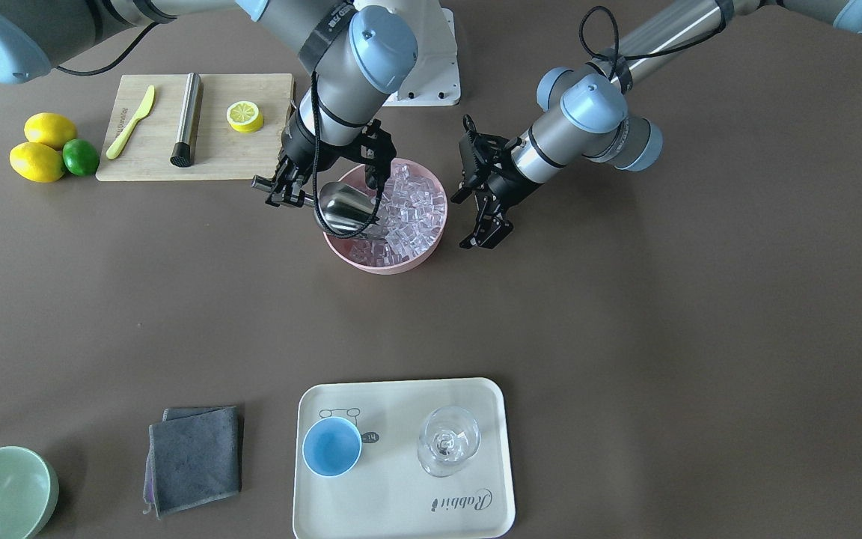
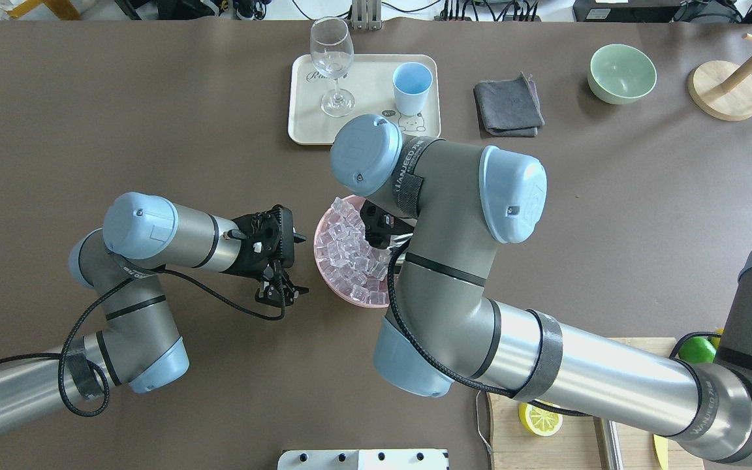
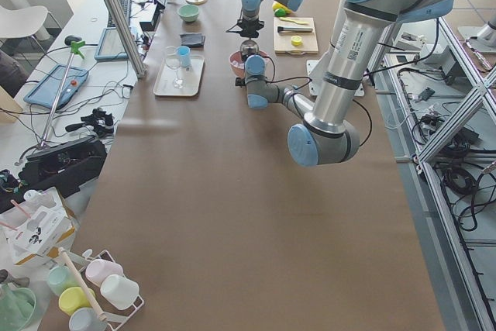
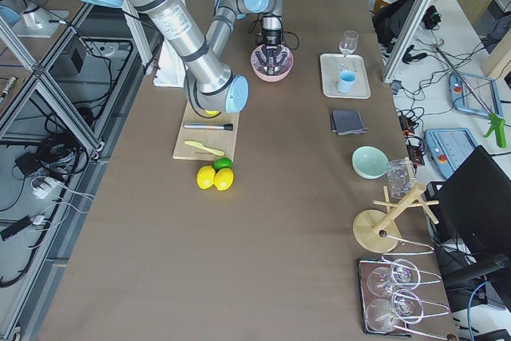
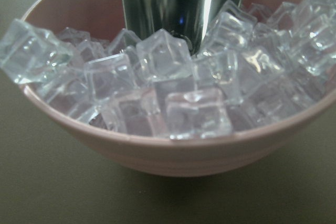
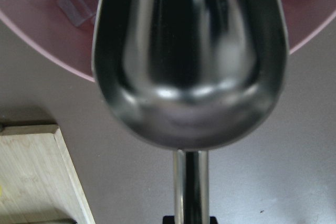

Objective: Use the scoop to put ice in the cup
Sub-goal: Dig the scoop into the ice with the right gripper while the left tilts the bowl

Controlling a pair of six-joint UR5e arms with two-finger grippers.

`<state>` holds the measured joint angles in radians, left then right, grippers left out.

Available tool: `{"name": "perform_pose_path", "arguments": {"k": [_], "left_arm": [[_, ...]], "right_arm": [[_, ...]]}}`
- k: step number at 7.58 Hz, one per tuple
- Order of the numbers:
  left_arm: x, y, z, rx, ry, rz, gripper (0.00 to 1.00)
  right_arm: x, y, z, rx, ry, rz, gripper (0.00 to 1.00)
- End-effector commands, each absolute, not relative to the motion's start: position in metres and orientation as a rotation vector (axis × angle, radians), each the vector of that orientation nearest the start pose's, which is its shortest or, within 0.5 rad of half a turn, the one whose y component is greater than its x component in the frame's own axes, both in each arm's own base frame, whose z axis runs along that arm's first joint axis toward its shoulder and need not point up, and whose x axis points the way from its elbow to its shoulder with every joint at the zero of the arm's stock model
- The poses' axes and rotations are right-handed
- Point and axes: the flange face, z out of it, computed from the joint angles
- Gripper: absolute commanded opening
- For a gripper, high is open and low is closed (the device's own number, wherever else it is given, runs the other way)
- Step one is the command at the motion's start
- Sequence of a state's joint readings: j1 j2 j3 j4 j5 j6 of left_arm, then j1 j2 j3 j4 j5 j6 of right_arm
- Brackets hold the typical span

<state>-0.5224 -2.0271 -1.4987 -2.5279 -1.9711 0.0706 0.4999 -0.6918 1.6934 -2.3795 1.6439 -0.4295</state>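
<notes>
The right gripper (image 1: 279,189) is clamping the shiny, empty scoop (image 1: 346,208) by its handle; the tip ahead is hiding among ice (image 1: 417,213); the left gripper (image 1: 486,233) is gaping.

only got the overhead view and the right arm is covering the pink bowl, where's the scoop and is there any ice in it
Observer: In the front-facing view, the right gripper holds the shiny silver metal scoop by its handle. The trough is tilted over the cutting-board side of the round pink bowl, and it shows bare metal with no clear glassy ice cubes in it.
Operator: ok and the cup, i can't see its bottom from here
Observer: The front-facing view looks straight down into the small round light-blue cup on the cream tray. Its bottom is plain blue, with no ice inside.
</notes>
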Motion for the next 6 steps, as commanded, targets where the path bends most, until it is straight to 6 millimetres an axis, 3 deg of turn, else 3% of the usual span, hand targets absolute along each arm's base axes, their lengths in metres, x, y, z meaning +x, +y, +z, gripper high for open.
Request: {"name": "perform_pose_path", "arguments": {"k": [1, 3, 6], "left_arm": [[0.53, -0.411, 0.318, 1.087, 0.992, 1.195, 0.98], [0.534, -0.414, 0.307, 1.097, 0.989, 1.187, 0.98], [0.542, -0.415, 0.295, 1.101, 0.989, 1.166, 0.98]], "right_arm": [[-0.508, -0.438, 0.199, 0.222, -0.223, -1.46, 0.0], [-0.501, -0.445, 0.207, 0.264, -0.28, -1.439, 0.0], [-0.485, -0.437, 0.211, 0.321, -0.317, -1.366, 0.0]]}}
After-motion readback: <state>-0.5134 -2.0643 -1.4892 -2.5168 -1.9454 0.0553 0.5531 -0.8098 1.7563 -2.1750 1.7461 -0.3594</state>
